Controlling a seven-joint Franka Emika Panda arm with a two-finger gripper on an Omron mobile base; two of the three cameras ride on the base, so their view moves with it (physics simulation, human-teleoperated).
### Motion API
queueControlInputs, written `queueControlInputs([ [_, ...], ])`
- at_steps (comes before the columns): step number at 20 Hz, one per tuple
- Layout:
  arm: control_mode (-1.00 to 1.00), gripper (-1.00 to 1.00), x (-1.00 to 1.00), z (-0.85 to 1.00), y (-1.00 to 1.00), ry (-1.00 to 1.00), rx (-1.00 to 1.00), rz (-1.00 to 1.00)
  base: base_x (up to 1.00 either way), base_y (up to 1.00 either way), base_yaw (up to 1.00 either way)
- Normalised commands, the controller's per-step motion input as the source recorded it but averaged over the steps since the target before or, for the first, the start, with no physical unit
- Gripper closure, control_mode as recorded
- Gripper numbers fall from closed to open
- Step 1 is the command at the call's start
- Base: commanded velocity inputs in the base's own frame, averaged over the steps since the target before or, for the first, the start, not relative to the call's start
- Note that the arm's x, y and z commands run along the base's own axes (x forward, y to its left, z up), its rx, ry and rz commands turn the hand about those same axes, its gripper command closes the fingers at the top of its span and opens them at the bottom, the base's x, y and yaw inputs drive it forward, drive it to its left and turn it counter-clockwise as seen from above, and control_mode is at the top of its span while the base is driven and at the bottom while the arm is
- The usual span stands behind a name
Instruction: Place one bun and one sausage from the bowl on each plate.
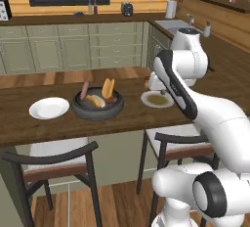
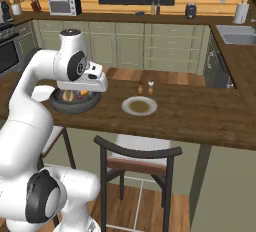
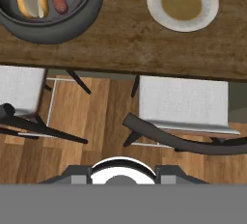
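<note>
Underneath, dark wooden counter [image 1: 127,116], chairs [image 3: 183,105].

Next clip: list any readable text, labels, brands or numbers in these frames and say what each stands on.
No readable text in any view.
The bowl, both plates and the robot arm carry no markings.
The toaster oven and the bottles on the back counter are too small and blurred to show any label.
</note>
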Motion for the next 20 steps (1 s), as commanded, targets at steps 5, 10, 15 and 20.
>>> queueControlInputs([
  [5, 1.00, -1.00, 0.00, 0.00, 0.00, 0.00, 0.00, 0.00, -0.02, 0.31, 0.00],
  [10, 1.00, -1.00, 0.00, 0.00, 0.00, 0.00, 0.00, 0.00, 0.00, 0.63, 0.00],
  [15, 1.00, -1.00, 0.00, 0.00, 0.00, 0.00, 0.00, 0.00, 0.48, 0.10, 0.00],
  [20, 1.00, -1.00, 0.00, 0.00, 0.00, 0.00, 0.00, 0.00, 0.83, 0.00, 0.00],
])
